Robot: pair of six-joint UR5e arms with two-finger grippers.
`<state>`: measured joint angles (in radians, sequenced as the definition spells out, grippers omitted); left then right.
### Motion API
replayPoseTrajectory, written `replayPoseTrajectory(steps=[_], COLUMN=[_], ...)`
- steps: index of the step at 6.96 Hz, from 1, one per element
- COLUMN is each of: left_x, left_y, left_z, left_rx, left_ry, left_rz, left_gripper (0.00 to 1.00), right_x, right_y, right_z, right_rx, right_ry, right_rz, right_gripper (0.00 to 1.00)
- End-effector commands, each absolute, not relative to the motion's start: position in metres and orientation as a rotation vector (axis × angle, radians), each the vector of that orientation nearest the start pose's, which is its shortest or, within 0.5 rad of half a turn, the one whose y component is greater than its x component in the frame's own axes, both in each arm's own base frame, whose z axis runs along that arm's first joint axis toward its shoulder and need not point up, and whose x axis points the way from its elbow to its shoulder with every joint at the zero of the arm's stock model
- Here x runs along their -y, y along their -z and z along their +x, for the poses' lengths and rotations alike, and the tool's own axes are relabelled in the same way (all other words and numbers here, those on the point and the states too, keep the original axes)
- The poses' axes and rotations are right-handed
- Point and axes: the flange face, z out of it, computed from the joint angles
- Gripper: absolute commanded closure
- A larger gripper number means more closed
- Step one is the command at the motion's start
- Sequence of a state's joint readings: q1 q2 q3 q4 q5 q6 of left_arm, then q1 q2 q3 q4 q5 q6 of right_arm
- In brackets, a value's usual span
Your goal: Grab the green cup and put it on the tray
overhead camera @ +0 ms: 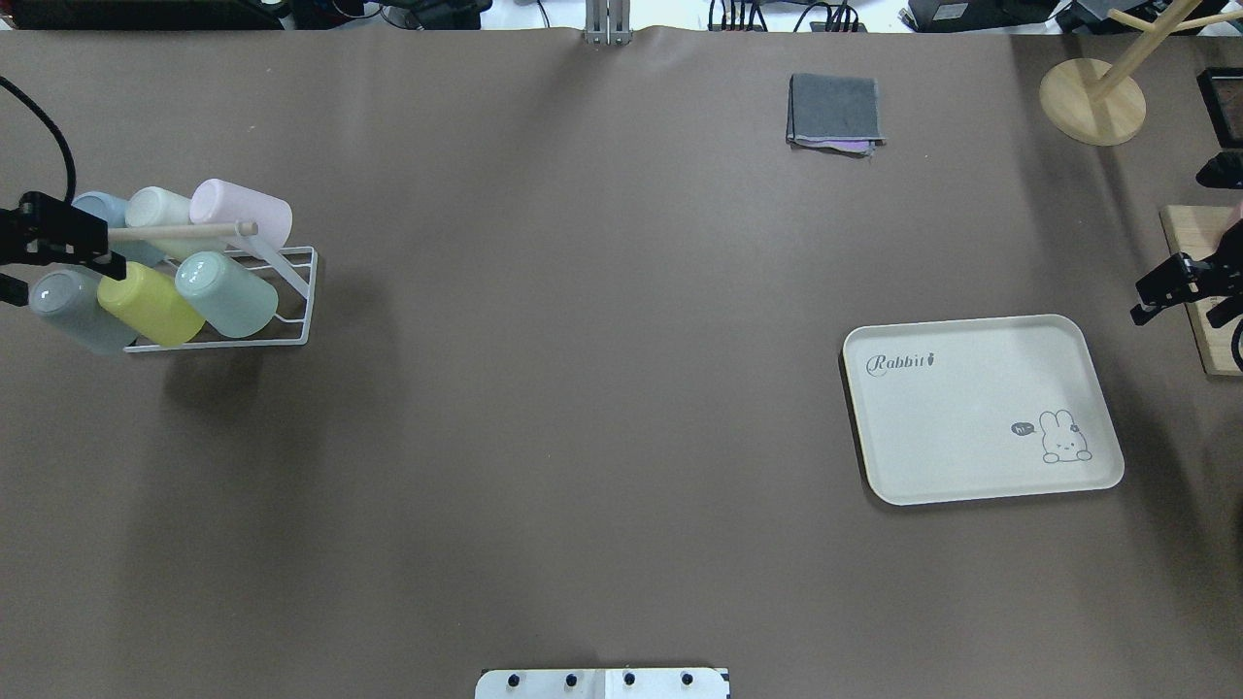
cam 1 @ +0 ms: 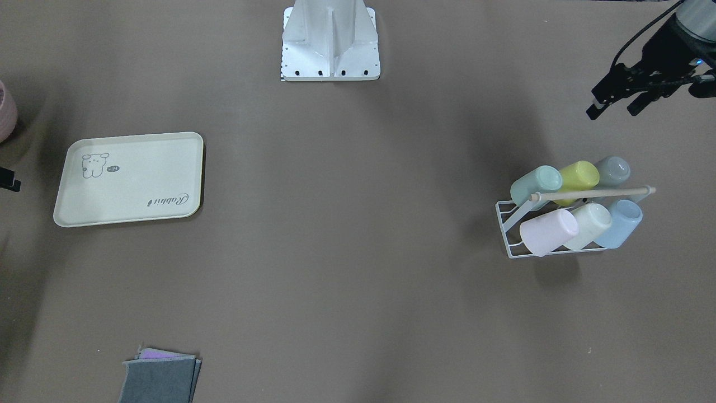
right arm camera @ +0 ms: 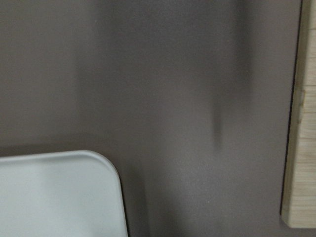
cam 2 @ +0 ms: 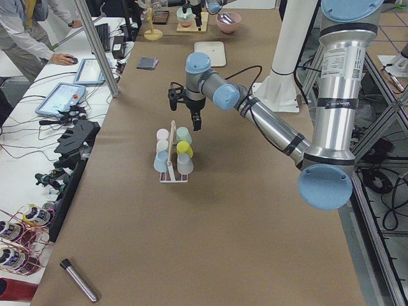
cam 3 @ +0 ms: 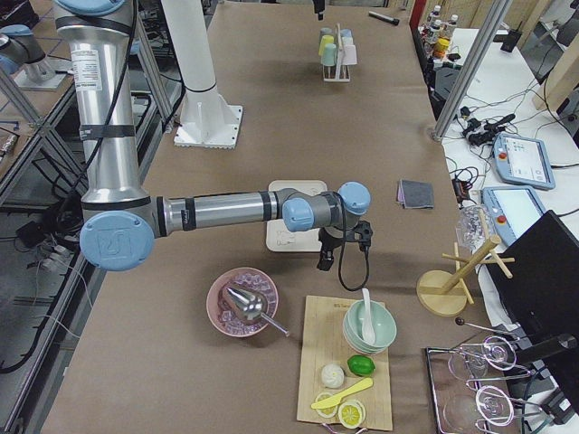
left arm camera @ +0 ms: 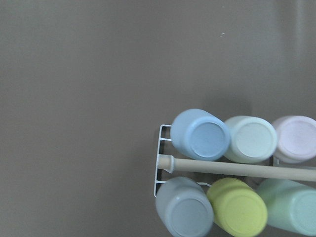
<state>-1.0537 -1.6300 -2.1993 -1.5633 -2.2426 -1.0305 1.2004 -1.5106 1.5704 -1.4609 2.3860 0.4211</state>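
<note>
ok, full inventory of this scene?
green cup: 1, mint, rack's robot-side row, centre-side end
tray: 1, cream, robot's right
rack: 1, white wire, wooden bar, robot's left
other cups: 5, pink, cream, light blue, yellow-green, grey-blue, in rack
cloths: stack, grey over purple, far edge
mug tree: 1, wood, far right corner
cutting board: 1, wood, right of tray
base plate: 1, white, robot-side edge centre
left end effector: 1, black, raised beside rack
right end effector: 1, black, between tray and cutting board

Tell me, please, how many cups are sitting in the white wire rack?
6. Row nearer the robot's base: green cup, yellow-green cup, grey-blue cup. Farther row: pink cup, cream cup, light blue cup. None seems hidden.
</note>
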Motion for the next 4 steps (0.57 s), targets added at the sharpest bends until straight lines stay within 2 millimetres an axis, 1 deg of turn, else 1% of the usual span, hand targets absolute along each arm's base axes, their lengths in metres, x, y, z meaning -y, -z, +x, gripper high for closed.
replayPoseTrajectory(steps=[1, 3, 4], left_x=[0.407, 0.376, 0.363], left_y=[-0.31, -0.296, -0.292], left_z=[0.211, 0.254, 0.269], left_rx=[-0.897, -0.867, -0.859], left_ry=[0.284, 0.313, 0.327], left_rz=[0.035, 0.073, 0.088], left_gripper=[0.02, 0.02, 0.02], right_x=[0.513, 0.513, 0.511], right_y=[-0.614, -0.608, -0.61], right_z=[-0.152, -0.163, -0.172], right_rx=[0.827, 0.824, 0.833], right_ry=[-0.032, -0.065, -0.043], right_rz=[-0.169, -0.189, -0.173], right_gripper=[0.02, 0.02, 0.02])
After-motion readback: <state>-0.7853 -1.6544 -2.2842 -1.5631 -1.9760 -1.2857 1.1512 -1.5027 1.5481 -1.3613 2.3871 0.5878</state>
